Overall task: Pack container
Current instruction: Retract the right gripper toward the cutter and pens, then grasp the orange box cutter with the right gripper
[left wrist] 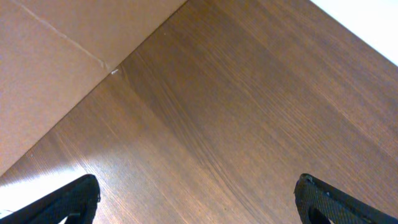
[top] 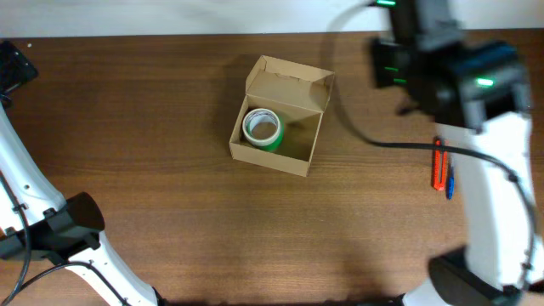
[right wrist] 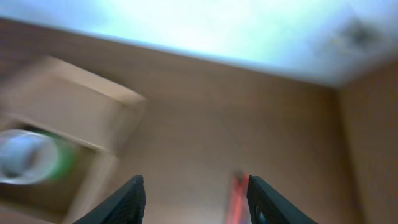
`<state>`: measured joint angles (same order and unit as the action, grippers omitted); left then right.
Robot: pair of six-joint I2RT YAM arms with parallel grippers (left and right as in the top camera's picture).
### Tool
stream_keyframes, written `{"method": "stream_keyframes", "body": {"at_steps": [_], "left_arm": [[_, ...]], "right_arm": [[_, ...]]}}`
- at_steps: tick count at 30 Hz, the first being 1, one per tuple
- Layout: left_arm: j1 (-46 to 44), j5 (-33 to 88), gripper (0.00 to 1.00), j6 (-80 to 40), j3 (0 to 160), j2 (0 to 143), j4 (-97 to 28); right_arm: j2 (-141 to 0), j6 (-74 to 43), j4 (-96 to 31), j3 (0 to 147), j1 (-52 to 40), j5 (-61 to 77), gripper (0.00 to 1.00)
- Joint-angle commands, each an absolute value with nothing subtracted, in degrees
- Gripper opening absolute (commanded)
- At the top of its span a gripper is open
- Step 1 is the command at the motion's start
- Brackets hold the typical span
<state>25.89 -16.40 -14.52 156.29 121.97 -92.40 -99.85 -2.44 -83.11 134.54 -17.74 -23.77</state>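
We see container (top: 280, 119) upper centre of overhead frame, lid up, green tape roll (top: 262, 128) inside. Left gripper (left wrist: 198, 200) spread wide and right gripper (right wrist: 196, 199) about half open, both holding nothing.

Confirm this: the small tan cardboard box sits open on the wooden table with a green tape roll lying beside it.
Not quite. The green tape roll lies inside the small tan cardboard box, not beside it, as the overhead view shows. The box is open on the wooden table.

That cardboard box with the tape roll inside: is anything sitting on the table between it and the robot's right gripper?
Nothing visible. Bare wood lies between the container and the right gripper. The red and blue pens lie off to the right, not in that path.
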Motion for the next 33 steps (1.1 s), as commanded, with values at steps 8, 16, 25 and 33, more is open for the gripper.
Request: {"method": "stream_keyframes", "body": {"at_steps": [8,16,25,33], "left_arm": [[26.04,-16.03,1.0,-14.04,156.03,121.16,-92.47],[26.04,-16.03,1.0,-14.04,156.03,121.19,-92.44],[26.04,-16.03,1.0,-14.04,156.03,121.16,-92.47],[26.04,-16.03,1.0,-14.04,156.03,121.16,-92.47]], "right_arm": [[-89.25,-6.92,-74.61,91.85,4.8,-10.46,0.57],[-95.04,-3.2,-67.11,85.06,14.59,-4.32,0.57],[-101.14,0.4,-67.33,85.06,18.81,-1.41,0.62],[-107.44,1.76,-66.3,85.06,18.87,-1.93,0.63]]}}
